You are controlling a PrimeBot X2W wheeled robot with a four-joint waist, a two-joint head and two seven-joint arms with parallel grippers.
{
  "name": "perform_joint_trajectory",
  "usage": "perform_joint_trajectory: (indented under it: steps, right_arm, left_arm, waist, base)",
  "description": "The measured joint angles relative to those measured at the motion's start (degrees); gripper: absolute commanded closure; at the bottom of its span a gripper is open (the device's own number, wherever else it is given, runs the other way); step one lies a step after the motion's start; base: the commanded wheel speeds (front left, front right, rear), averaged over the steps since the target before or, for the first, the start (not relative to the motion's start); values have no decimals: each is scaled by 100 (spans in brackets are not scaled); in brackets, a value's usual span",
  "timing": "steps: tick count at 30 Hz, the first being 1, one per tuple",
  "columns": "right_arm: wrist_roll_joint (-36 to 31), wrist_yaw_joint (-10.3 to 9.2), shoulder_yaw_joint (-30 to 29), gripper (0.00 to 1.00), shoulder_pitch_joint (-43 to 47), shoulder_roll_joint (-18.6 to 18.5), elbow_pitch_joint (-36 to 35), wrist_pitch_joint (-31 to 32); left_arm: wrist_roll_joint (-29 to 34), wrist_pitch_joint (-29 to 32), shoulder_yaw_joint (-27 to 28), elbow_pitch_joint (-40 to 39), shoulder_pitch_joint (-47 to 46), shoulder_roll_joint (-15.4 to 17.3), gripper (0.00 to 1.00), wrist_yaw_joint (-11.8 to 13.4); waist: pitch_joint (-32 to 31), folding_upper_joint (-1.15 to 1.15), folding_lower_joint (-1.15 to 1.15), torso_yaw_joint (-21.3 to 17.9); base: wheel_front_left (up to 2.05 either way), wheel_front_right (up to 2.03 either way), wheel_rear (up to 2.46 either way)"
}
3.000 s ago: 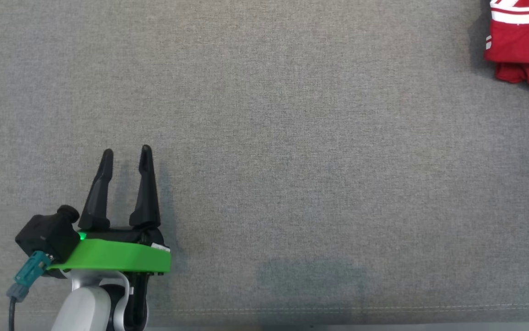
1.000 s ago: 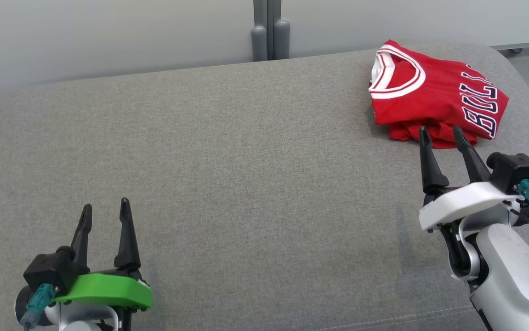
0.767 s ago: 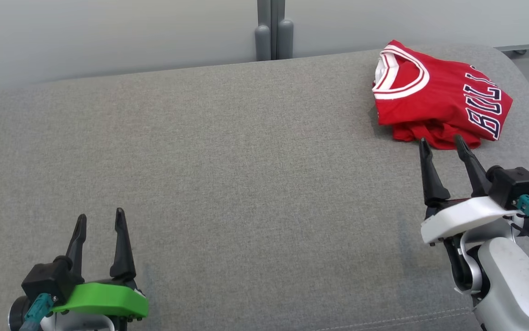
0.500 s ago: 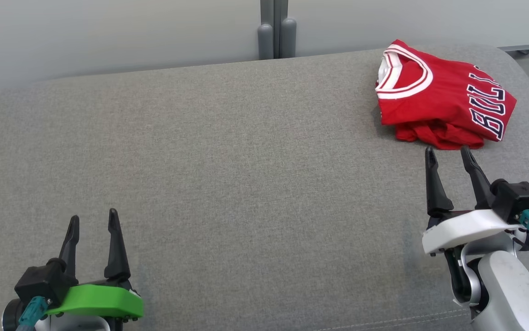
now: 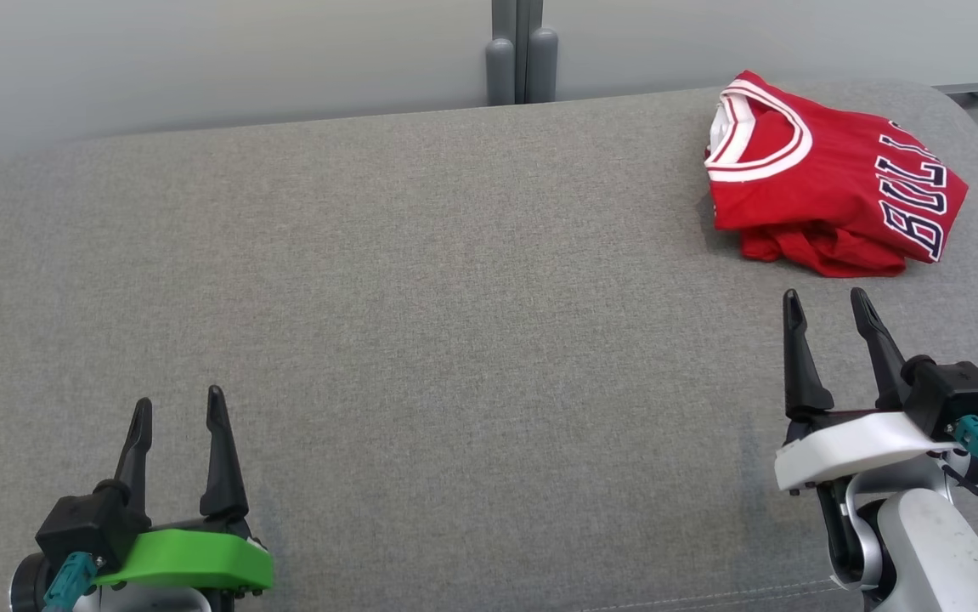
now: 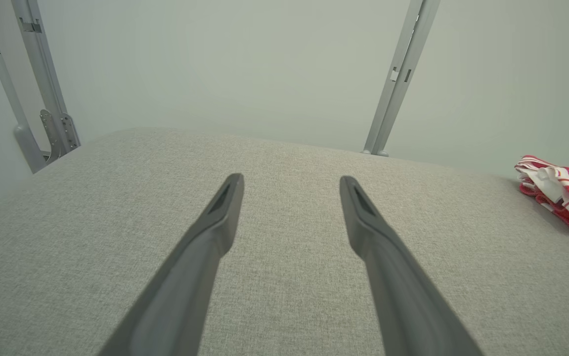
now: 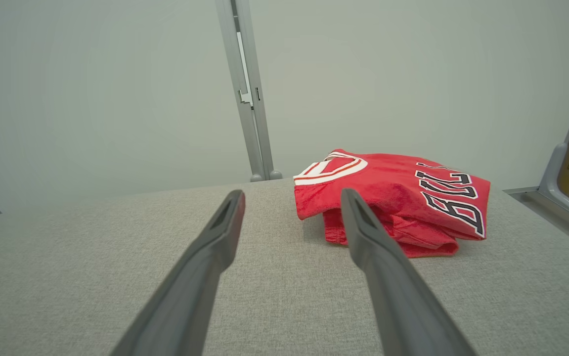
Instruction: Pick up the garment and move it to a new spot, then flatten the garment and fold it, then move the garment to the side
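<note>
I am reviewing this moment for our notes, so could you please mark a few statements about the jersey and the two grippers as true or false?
1. The red jersey lies folded on the grey cushion. True.
2. The right gripper is clamped on the jersey. False: its jaws stand open, short of the jersey, holding nothing.
3. The left gripper is open and holds nothing. True.
4. The jersey lies closest to the left gripper. False: it lies at the far right of the cushion, just beyond the right gripper.
</note>
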Motion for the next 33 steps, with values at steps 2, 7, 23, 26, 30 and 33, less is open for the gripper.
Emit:
perform_joint_trajectory:
  steps: [2,7,23,26,30,33]
  right_arm:
    - [-44,-1,-12,0,13,37,-29,0]
    - [-163,-1,-40,0,57,118,-116,0]
    - [-293,-1,-127,0,239,227,-229,0]
    - [-299,-1,-132,0,248,264,-233,0]
    - [-296,3,-119,100,281,316,-82,1]
    - [-296,8,-96,100,400,346,113,7]
  left_arm:
    - [0,0,-1,-4,1,-3,0,1]
    - [1,0,-1,-23,2,-8,0,1]
    - [33,0,-2,-34,2,-23,0,23]
    - [46,0,-2,-34,2,-24,0,23]
    - [44,12,-14,140,15,-53,100,23]
    - [44,12,-22,359,19,-79,100,23]
  waist:
    - [7,0,0,2]
    - [19,0,0,4]
    - [23,0,0,24]
    - [20,0,0,28]
    - [18,0,0,31]
    - [18,0,0,31]
  base:
    - [0,0,0]
    - [0,0,0]
    - [0,0,0]
    - [0,0,0]
    - [0,0,0]
    - [0,0,0]
